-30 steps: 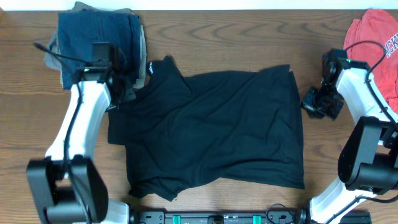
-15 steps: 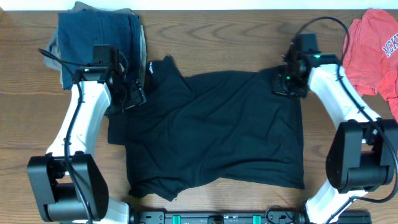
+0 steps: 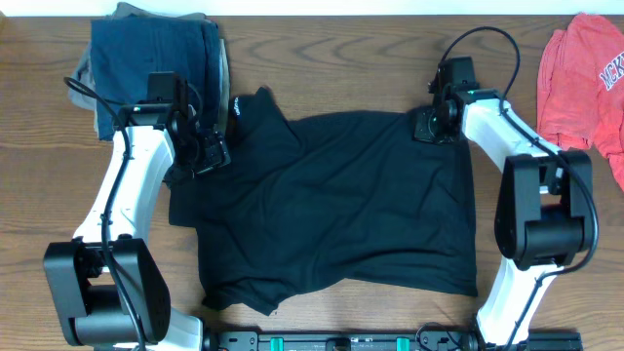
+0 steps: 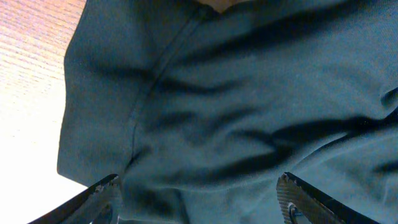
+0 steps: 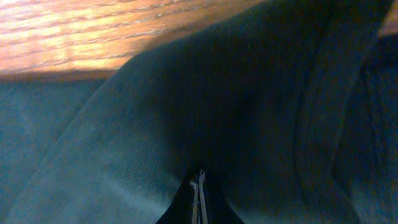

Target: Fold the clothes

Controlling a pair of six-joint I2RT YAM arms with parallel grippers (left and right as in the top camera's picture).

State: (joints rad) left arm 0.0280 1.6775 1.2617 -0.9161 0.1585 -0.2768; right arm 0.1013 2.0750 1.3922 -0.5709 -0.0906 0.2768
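We see the large black soft fabric garment [image 3: 331, 205] lying wrinkled mid brown wooden bench [image 3: 351, 58]. The views show left fingers [image 4: 104, 194] spread wide over its sleeve, right fingers [image 5: 194, 202] pinched together on its corner.

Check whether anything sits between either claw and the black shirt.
Nothing visible. The left claw is open directly over a sleeve of the black shirt; the right claw looks shut on the shirt's top-right corner.
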